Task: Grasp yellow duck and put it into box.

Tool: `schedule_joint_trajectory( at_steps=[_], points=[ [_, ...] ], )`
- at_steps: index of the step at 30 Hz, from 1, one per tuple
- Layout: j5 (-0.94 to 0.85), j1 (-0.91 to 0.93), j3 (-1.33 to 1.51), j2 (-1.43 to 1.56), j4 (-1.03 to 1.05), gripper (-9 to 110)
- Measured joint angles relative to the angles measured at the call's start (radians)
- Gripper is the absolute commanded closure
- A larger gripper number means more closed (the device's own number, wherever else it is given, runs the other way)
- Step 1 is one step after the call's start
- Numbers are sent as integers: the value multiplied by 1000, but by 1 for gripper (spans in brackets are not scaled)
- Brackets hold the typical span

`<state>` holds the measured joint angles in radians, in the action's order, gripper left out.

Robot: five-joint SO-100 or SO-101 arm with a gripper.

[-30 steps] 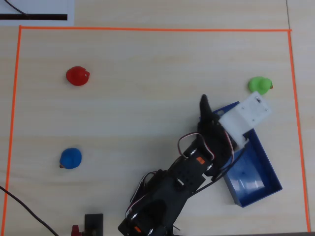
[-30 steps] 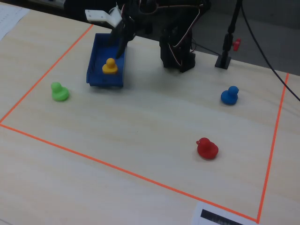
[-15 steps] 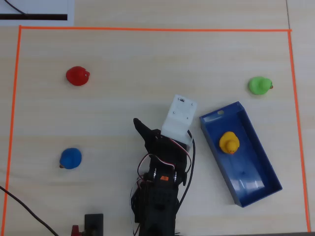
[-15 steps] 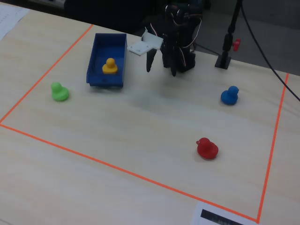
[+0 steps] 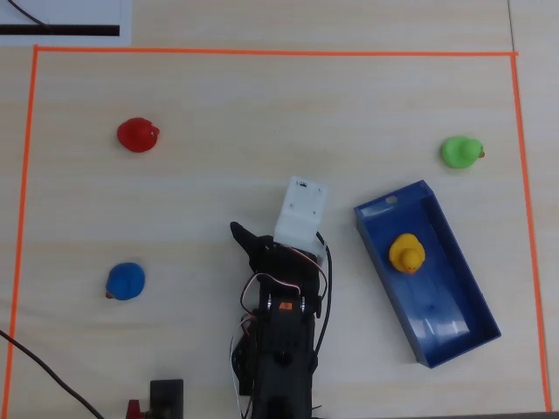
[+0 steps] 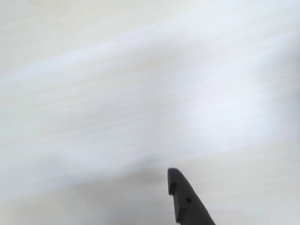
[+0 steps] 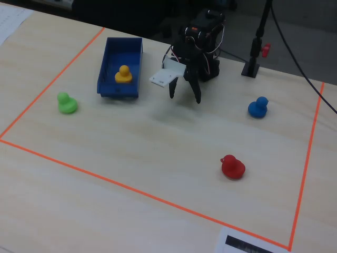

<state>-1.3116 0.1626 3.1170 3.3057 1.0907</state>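
The yellow duck sits inside the blue box, toward its upper end in the overhead view. It also shows in the fixed view, upright in the box. My gripper hangs just in front of the arm's base, above bare table, to the right of the box in the fixed view. Its jaws are spread apart and hold nothing. The wrist view is blurred and shows only bare table and one black finger; the other finger is out of that frame.
A green duck, a red duck and a blue duck stand apart on the table. Orange tape outlines the work area. A black stand with cables rises beside the arm base.
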Motion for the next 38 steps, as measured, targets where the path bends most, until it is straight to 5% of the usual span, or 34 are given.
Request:
schedule_joint_trajectory(
  at_steps=[7,11,38],
  points=[
    [43,-38,0,3,38,78],
    [43,-60,0,3,87,101],
    [28,-34,0,6,196,98]
  ],
)
